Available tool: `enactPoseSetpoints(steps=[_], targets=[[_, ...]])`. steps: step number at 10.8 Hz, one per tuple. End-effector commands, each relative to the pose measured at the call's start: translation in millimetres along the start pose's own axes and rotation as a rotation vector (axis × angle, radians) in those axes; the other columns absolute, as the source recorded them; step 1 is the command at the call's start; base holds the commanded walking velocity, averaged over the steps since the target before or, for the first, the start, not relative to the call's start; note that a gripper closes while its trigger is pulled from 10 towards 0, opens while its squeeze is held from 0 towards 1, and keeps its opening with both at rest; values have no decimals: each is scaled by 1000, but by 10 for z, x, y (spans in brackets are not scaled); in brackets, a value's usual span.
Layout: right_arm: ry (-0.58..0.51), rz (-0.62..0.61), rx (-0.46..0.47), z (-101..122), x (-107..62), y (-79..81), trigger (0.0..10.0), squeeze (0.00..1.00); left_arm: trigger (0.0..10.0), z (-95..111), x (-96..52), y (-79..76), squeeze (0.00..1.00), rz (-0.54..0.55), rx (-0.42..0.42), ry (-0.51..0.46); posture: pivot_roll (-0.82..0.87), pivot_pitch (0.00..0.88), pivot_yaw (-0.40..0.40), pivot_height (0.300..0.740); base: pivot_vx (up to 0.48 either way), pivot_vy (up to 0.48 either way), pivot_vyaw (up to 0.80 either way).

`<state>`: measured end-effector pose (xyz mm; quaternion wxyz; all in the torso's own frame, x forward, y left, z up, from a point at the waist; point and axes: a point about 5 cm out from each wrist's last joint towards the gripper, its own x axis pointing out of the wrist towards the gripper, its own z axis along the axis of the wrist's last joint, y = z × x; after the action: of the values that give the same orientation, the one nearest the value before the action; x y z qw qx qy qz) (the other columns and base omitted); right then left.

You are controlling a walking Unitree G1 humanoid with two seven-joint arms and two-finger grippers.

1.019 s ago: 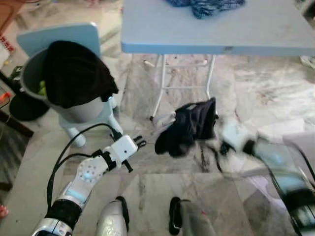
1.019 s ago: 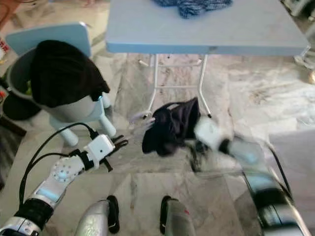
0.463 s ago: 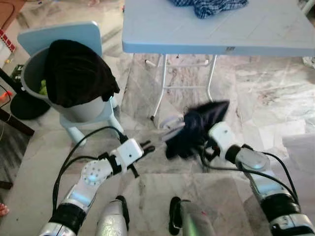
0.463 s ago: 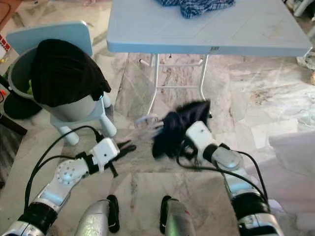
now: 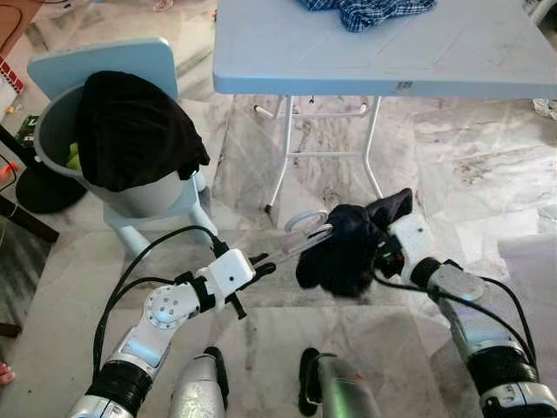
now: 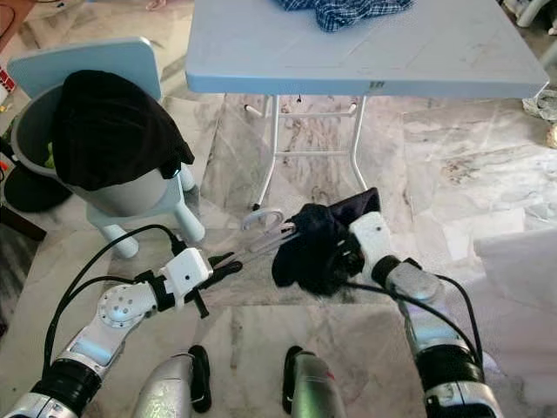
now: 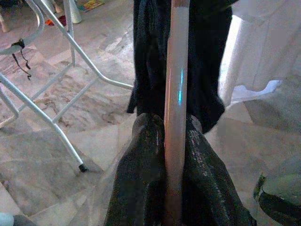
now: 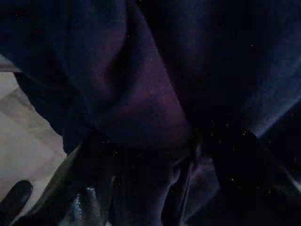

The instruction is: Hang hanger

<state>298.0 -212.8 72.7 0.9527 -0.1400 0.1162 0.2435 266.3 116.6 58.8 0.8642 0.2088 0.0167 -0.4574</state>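
- Left tool (image 5: 259, 263), lower centre of frame: fingers clamped together on one end of the clear hanger (image 5: 300, 237), seen close up in left wrist view.
- Hanger sits mid-frame above the floor, hook up, w/ dark garment (image 5: 344, 252) bunched on its far end.
- Right tool (image 6: 348, 259), centre-right, buried in the garment; can't tell if fingers apart or together.
- Progress est.: hanger + cloth in hand, not hung yet. No rail in sight; blue desk (image 5: 452, 61) at top.
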Motion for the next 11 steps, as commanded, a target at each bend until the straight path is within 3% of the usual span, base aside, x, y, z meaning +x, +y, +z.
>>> enactPoseSetpoints(steps=[1,4,6,7,9,11], targets=[[11,-21,22,-27,-30,-51,0,0,0,63,16,-2,0,-7,7,-31,-24,230,-27,740,0,0,0],[-9,10,75,-33,-7,34,0,0,0,46,-1,-20,0,-17,-1,-26,-20,233,-24,740,0,0,0],[-81,52,153,70,1,85,0,0,0,36,1,-61,0,-50,-13,-27,-28,231,-18,740,0,0,0],[-83,61,146,78,2,93,0,0,0,42,12,-76,0,-61,-13,-30,-28,231,-18,740,0,0,0],[-74,31,149,61,10,75,0,0,0,51,33,-94,0,-75,-1,-28,-26,230,-23,740,0,0,0],[-130,-31,192,216,68,6,0,0,0,18,15,-122,0,-77,-5,-18,-23,229,-21,740,0,0,0]])
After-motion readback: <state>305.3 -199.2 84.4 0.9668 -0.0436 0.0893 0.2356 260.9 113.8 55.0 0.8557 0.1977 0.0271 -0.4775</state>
